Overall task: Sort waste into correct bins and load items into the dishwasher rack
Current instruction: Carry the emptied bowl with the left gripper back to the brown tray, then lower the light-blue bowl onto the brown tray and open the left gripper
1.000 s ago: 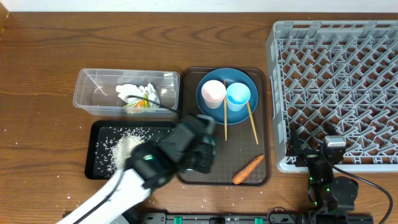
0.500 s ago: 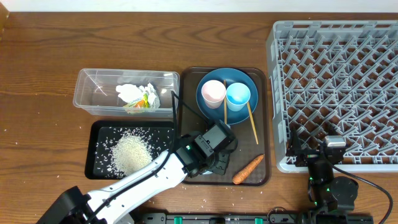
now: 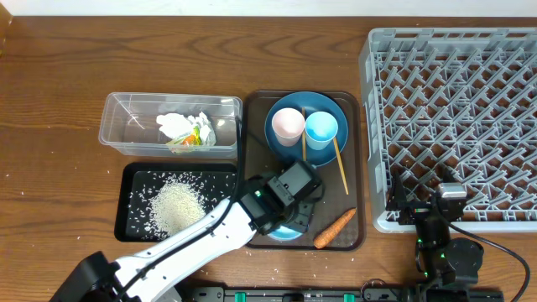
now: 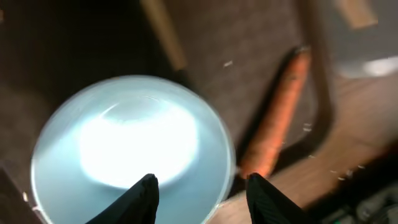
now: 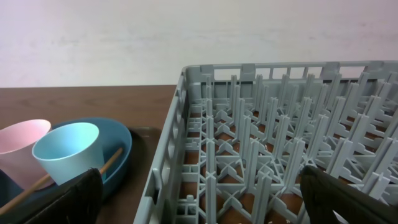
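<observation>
Bowl: the light-blue bowl [image 4: 124, 143] is seen upright on the brown serving tray [image 3: 323, 201], at its 6 o'clock edge, directly beneath the left arm [image 3: 210, 239]
Left fingers: the left fingers [image 4: 144, 196] are parted and clamp nothing; one tip is placed over the bowl's inside and the other outside its rim, a straddle judged suited to a rim pinch
Carrot: the carrot piece [image 3: 335, 228] is left just beside the bowl at its 3 o'clock, not yet binned
Right fingers: the right fingers [image 5: 74, 196] are spread wide and empty, parked at the 6 o'clock edge of the dishwasher rack [image 3: 453, 101], judged kept clear of the left arm's work
Dishes: the pink cup [image 3: 288, 124] and light-blue cup [image 3: 321, 128] are stood on the blue plate [image 3: 306, 102] at the tray's 12 o'clock end, with the chopsticks [image 3: 341, 168] laid across its rim; nothing has been racked
Bins: the crumpled paper [image 3: 186, 127] is held in the clear tub [image 3: 117, 126] at 9 o'clock of the plate; the rice [image 3: 174, 205] is heaped in the black tray [image 3: 134, 172] at the tub's 6 o'clock
</observation>
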